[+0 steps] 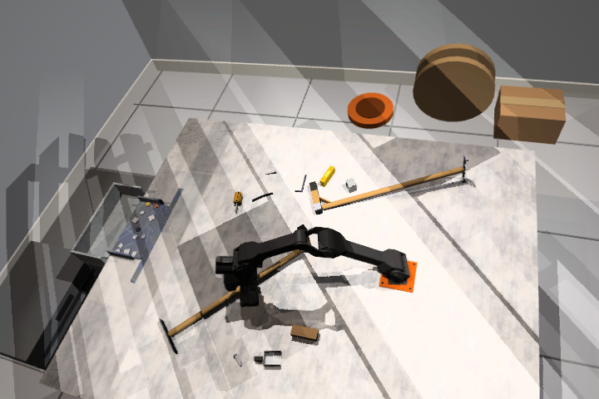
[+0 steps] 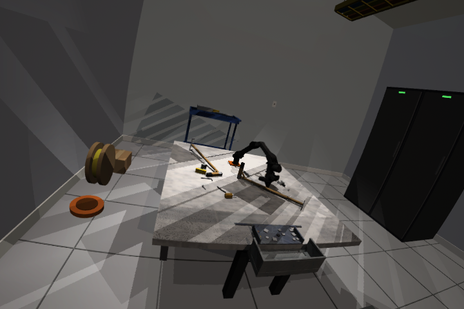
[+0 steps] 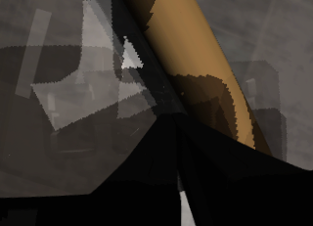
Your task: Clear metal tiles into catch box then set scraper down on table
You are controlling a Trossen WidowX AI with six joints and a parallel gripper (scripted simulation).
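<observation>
The long scraper (image 1: 185, 324) (image 2: 285, 196) (image 3: 196, 40) lies across the table under the arm, its wide dark blade (image 1: 168, 337) toward the front left in the top view. My gripper (image 2: 268, 185) (image 3: 170, 123) is shut and empty, pointing down low beside the wooden handle; whether it touches is unclear. In the top view the arm hides the fingertips. Several small metal tiles (image 1: 150, 218) (image 2: 265, 230) lie scattered on the blue-grey steel plate (image 1: 155, 229) (image 2: 285, 239). The grey catch box (image 1: 92, 219) (image 2: 290, 268) adjoins its far end, at the table edge.
Another long wooden-handled tool (image 1: 394, 188) (image 2: 203, 158) lies at the table's other side. A yellow block (image 1: 327, 175), a grey cube (image 1: 350, 184) and a screwdriver (image 1: 237, 197) lie near it. A brown block (image 1: 304, 333) and a small clamp-like part (image 1: 272, 358) lie on the scraper's other side.
</observation>
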